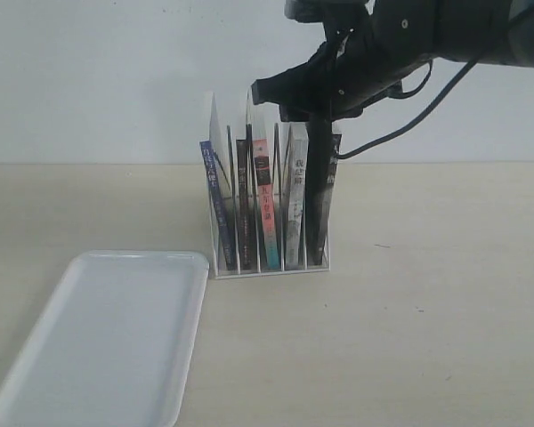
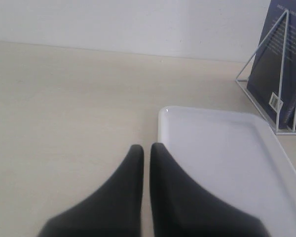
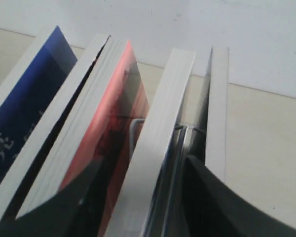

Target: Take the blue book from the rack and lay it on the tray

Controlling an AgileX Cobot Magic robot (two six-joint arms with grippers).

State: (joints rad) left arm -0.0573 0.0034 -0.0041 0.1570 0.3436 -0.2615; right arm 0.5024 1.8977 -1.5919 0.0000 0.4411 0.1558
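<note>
The blue book (image 1: 215, 200) stands in the leftmost slot of the white wire rack (image 1: 276, 269). Its blue cover (image 3: 24, 103) shows in the right wrist view, and its dark back cover (image 2: 274, 54) in the left wrist view. My right gripper (image 1: 307, 120) hangs over the right half of the rack, well away from the blue book. It is open (image 3: 143, 165), with its fingers down among the tops of a pink-covered book (image 3: 118, 98) and a white-paged book (image 3: 160, 133). The white tray (image 1: 107, 347) lies empty at the front left. My left gripper (image 2: 146, 147) is shut on nothing, off to the near left of the tray.
Several other books fill the rack, among them a pink-and-teal spine (image 1: 265, 209), a grey one (image 1: 295, 205) and a black one (image 1: 318, 196). The rack's rods (image 2: 282, 69) rise beside the tray. A pale wall stands behind the wooden table (image 1: 445, 311).
</note>
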